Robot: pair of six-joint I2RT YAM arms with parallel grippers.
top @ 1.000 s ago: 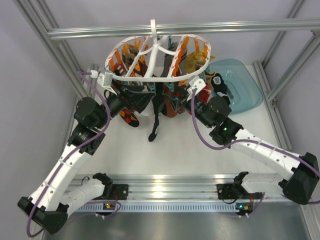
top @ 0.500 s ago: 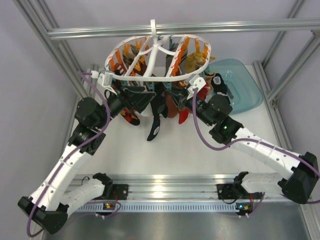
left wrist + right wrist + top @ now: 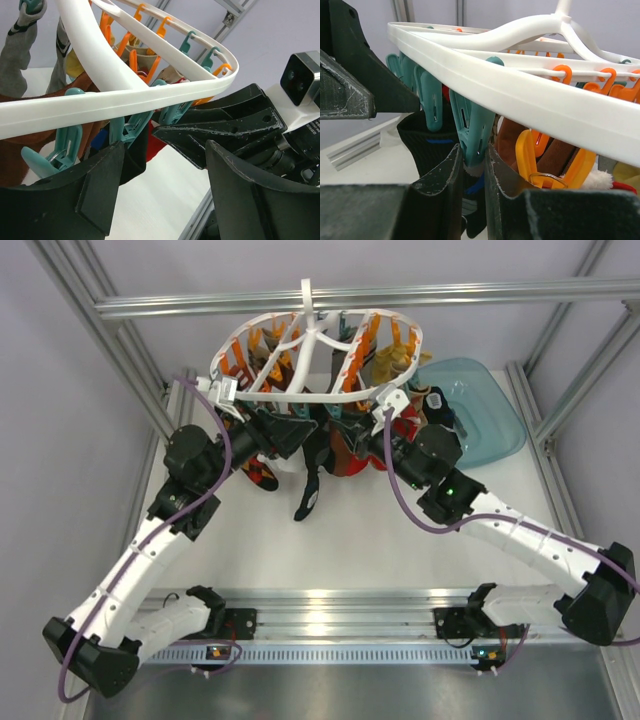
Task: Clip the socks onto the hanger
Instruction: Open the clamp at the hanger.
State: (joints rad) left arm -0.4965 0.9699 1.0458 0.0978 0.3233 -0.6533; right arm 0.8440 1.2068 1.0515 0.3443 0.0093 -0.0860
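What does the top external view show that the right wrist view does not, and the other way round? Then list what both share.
Only the top external view: the left arm and right arm whole, the blue tub at the far right, the hanger hooked over the metal bar, and the full hanging length of a dark sock.
Only the right wrist view: the right gripper close up, its jaws closed around the lower end of a teal clip.
Both: the white ring with its orange and teal clips, and dark sock fabric beneath them.
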